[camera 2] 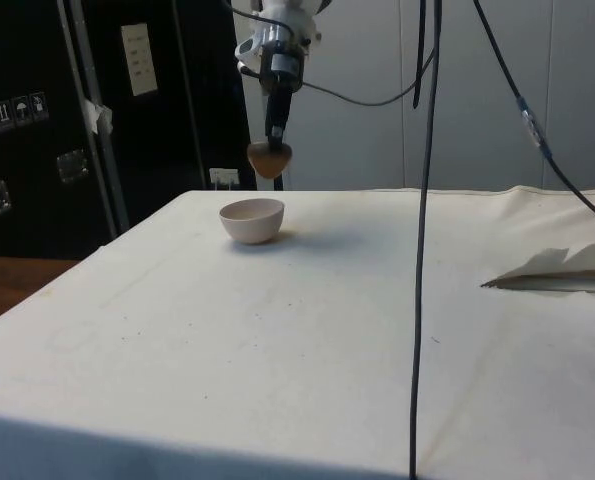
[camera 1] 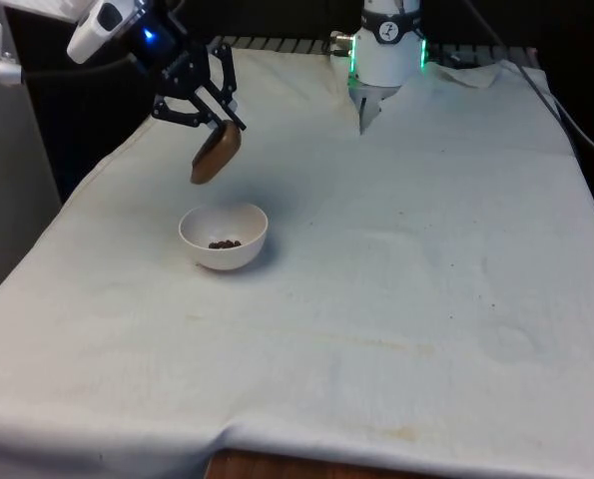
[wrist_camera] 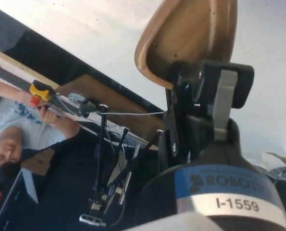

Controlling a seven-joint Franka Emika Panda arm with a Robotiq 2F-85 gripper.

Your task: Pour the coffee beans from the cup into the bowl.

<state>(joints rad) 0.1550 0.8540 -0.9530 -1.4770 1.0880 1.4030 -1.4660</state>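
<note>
A brown wooden cup (camera 1: 216, 155) hangs tipped, mouth turned up toward the front view's left, above and slightly behind a white bowl (camera 1: 224, 236). My gripper (camera 1: 220, 122) is shut on the cup's rim. Dark coffee beans (camera 1: 225, 243) lie in the bottom of the bowl. In the side view the cup (camera 2: 270, 159) hangs just above the bowl (camera 2: 252, 220), with the gripper (camera 2: 274, 133) over it. The wrist view looks into the cup (wrist_camera: 188, 38), whose inside is bare, with one finger (wrist_camera: 225, 101) clamped over its rim.
The white cloth (camera 1: 396, 299) covers the table and folds up in a crease near the robot's base (camera 1: 384, 60). A black cable (camera 2: 422, 260) hangs down across the side view. A person (wrist_camera: 18, 125) sits beyond the table edge in the wrist view.
</note>
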